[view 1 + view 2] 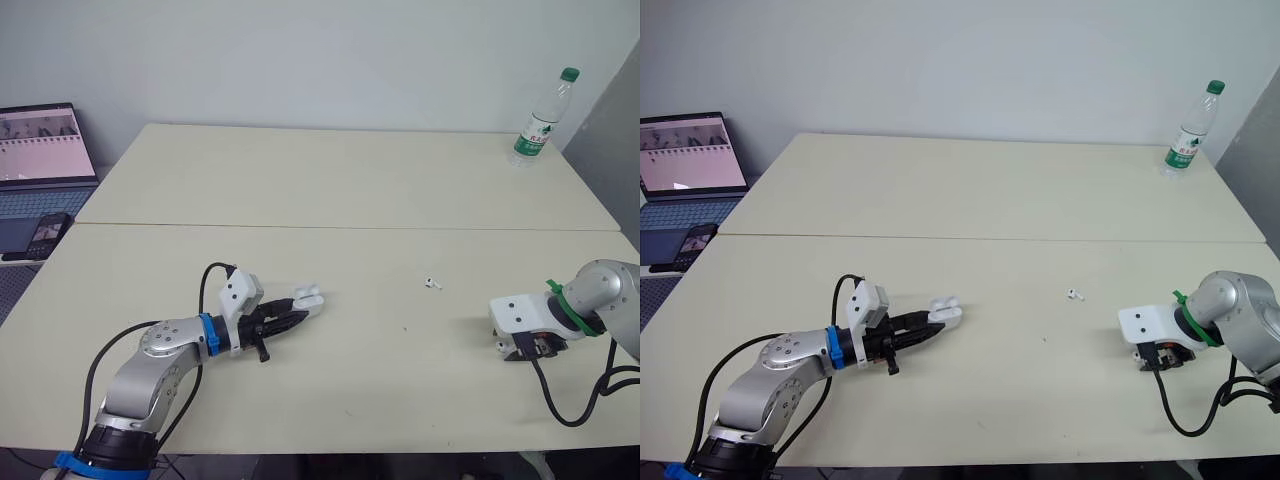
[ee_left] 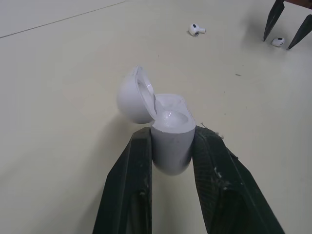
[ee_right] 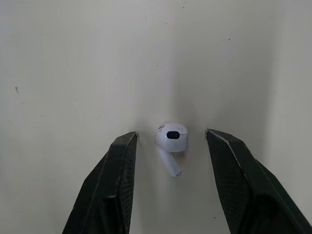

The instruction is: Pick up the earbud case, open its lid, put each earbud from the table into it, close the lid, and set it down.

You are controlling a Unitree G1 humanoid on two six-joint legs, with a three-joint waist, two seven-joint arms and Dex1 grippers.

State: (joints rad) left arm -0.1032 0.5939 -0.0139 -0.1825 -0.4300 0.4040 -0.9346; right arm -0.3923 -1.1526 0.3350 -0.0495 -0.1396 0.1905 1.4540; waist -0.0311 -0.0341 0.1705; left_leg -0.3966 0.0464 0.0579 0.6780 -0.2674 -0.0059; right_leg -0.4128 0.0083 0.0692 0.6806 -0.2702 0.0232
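Left eye view: two cream tabletops are pushed together, and the seam (image 1: 350, 227) between them is seen running across the middle of the frame. The near table (image 1: 330, 390) is marked with a few small dark specks. A plain pale wall (image 1: 300, 60) is seen behind the far edge. An open laptop (image 1: 40, 150) is placed at the upper left of the frame, with a phone (image 1: 45, 232) lying just below it. A clear water bottle (image 1: 540, 120) with a green cap is stood upright at the upper right, on the far table.

The earbud case (image 1: 308, 299) is held left of centre in the lower half of the frame. The left gripper (image 2: 170, 131) is clamped on the case's body from both sides, and the lid is swung back. Whether the case rests on the table cannot be told. One earbud (image 1: 432, 283) is seen lying alone on the table, right of centre. At the lower right, the right gripper (image 3: 170, 135) is spread wide over the second earbud (image 3: 171, 146), which lies on the table between the fingers and is touched by neither.
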